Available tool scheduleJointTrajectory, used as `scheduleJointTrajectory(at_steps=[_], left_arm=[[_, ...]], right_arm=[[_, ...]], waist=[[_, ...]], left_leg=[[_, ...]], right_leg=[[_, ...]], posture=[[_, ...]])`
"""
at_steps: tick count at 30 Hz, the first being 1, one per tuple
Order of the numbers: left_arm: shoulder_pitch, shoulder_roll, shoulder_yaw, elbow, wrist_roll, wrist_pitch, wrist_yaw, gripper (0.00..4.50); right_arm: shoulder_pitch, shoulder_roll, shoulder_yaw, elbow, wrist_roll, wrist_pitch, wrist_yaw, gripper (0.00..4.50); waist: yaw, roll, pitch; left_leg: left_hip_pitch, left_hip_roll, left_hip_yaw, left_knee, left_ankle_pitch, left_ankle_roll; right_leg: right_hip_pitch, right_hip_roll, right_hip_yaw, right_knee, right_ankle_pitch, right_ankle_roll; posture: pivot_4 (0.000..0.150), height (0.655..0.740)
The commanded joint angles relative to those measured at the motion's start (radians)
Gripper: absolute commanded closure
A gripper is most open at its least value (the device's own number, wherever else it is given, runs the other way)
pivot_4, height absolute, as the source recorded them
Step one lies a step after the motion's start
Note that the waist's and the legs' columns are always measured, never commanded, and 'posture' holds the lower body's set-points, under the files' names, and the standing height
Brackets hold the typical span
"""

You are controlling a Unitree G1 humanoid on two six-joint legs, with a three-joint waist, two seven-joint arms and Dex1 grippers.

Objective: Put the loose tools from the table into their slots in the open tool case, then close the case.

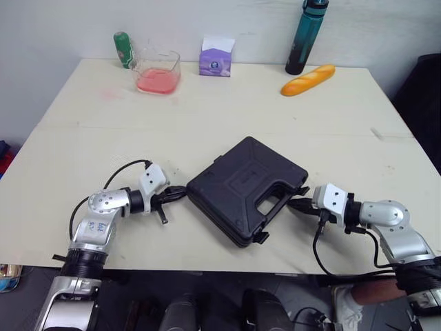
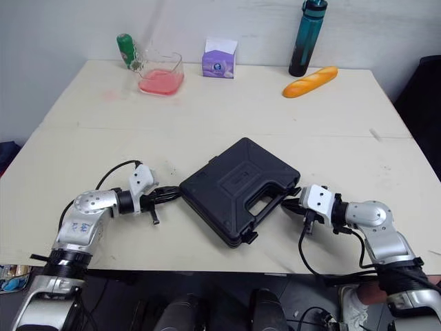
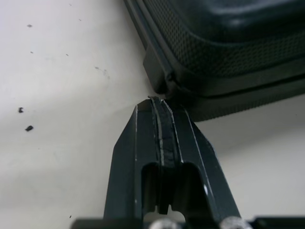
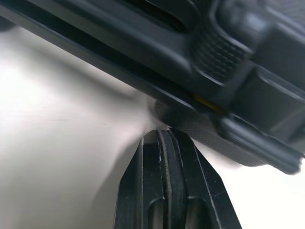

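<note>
We see a wide, pale bench running from the near edge to the back wall. The black tool case lies on its near middle, turned cornerwise to us. Its lid is down flat on the base, with the handle cut-out facing the right-hand near side.

The left gripper lies low on the bench at the case's left corner, pointing in at it. In the left wrist view its fingers are pressed together with no gap between the pads. Their tip is right up against the lower edge of the case, beside a small lug on the rim; we cannot tell whether it actually touches. Nothing is held between them.

The right gripper lies low on the other side, pointing at the handle edge of the case. Its fingers are likewise closed flat on one another and hold nothing. In the right wrist view their tip sits at the foot of the case wall, just below a ribbed latch, and the case rises over them.

So the case lies between the two grippers, one tip at each of its opposite sides.

Well apart, along the back of the bench, stand:
- a teal bottle
- a bread roll lying just beside the bottle
- a clear tub with pink contents
- a purple tissue pack
- a green can at the far left
</note>
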Motion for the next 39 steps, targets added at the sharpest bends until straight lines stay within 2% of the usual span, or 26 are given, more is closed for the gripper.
scheduleJointTrajectory(at_steps=[1, 5, 7, 10, 12, 15, 19, 22, 25, 29, 39], left_arm=[[0.039, 0.016, 0.034, -0.114, -0.039, 0.025, 0.021, 4.42], [0.098, 0.067, 0.082, -0.229, -0.077, 0.053, 0.017, 4.42], [0.097, 0.085, 0.097, -0.299, -0.144, 0.090, -0.016, 4.42], [0.041, 0.083, 0.102, -0.420, -0.314, 0.273, -0.031, 4.42], [0.028, 0.087, 0.103, -0.443, -0.353, 0.323, -0.024, 4.42], [-0.147, 0.031, -0.055, -0.448, -0.297, 0.323, -0.023, 4.42], [-0.284, -0.056, -0.177, -0.304, -0.196, 0.275, -0.005, 4.42], [-0.409, -0.219, -0.229, -0.133, -0.144, 0.215, 0.067, 4.42], [-0.494, -0.323, -0.273, 0.004, -0.087, 0.171, 0.090, 4.42], [-0.553, -0.386, -0.302, 0.156, -0.026, 0.105, 0.094, 4.42], [-0.691, -0.515, -0.368, 0.528, 0.117, -0.090, 0.068, 4.42]], right_arm=[[0.017, 0.001, -0.014, 0.066, -0.054, 0.032, -0.048, 4.50], [0.068, -0.011, -0.051, 0.005, -0.016, 0.075, -0.073, 4.50], [0.108, -0.020, -0.081, -0.049, 0.004, 0.106, -0.083, 4.50], [0.168, -0.018, -0.121, -0.136, 0.051, 0.160, -0.080, 4.50], [0.178, -0.015, -0.129, -0.159, 0.055, 0.180, -0.079, 4.50], [0.211, 0.025, -0.179, -0.211, 0.062, 0.222, -0.176, 4.50], [0.231, 0.066, -0.219, -0.257, 0.067, 0.261, -0.246, 4.50], [0.280, 0.081, -0.229, -0.325, 0.084, 0.283, -0.248, 4.50], [0.313, 0.103, -0.247, -0.380, 0.114, 0.303, -0.258, 4.50], [0.334, 0.144, -0.300, -0.433, 0.169, 0.325, -0.286, 4.50], [0.456, 0.175, -0.383, -0.528, 0.187, 0.316, -0.325, 4.50]], waist=[[-0.001, 0.000, 0.000], [0.003, 0.001, 0.000], [0.007, 0.001, 0.001], [0.021, 0.003, 0.002], [0.022, 0.004, 0.002], [0.032, 0.006, 0.002], [0.028, 0.010, 0.000], [0.027, 0.010, 0.001], [0.029, 0.010, 0.001], [0.024, 0.010, 0.001], [0.029, 0.011, 0.002]], left_leg=[[0.000, 0.000, 0.000, 0.000, 0.000, 0.000], [0.001, 0.000, -0.002, 0.000, 0.000, 0.000], [-0.001, 0.000, -0.004, 0.000, 0.000, -0.001], [-0.002, -0.001, -0.008, 0.000, -0.001, -0.001], [-0.002, -0.001, -0.009, 0.000, -0.001, -0.001], [-0.002, -0.001, -0.009, 0.000, -0.001, -0.002], [-0.002, -0.003, -0.006, 0.000, 0.000, -0.001], [-0.002, -0.001, -0.003, -0.002, 0.000, 0.000], [-0.003, -0.001, -0.004, -0.002, 0.000, 0.000], [-0.002, 0.000, -0.002, -0.003, 0.000, 0.000], [-0.004, -0.001, -0.002, -0.003, -0.001, 0.002]], right_leg=[[0.000, 0.000, 0.000, 0.000, 0.000, 0.000], [0.001, -0.001, 0.000, -0.001, 0.000, 0.000], [0.001, -0.002, 0.000, -0.002, 0.000, 0.000], [0.004, -0.003, 0.001, -0.009, 0.000, 0.000], [0.005, -0.003, 0.000, -0.009, 0.000, 0.000], [0.005, 0.000, -0.001, -0.009, 0.000, 0.000], [0.005, 0.007, -0.004, -0.008, 0.001, 0.002], [0.004, 0.010, -0.002, -0.008, 0.001, 0.003], [0.003, 0.012, -0.002, -0.009, 0.001, 0.003], [0.002, 0.013, -0.001, -0.009, 0.001, 0.003], [0.001, 0.012, 0.000, -0.014, 0.002, 0.003]], posture=[[0.150, 0.7400], [0.150, 0.7400], [0.150, 0.7400], [0.150, 0.7400], [0.150, 0.7400], [0.150, 0.7400], [0.150, 0.7400], [0.150, 0.7400], [0.150, 0.7400], [0.150, 0.7400], [0.150, 0.7400]])
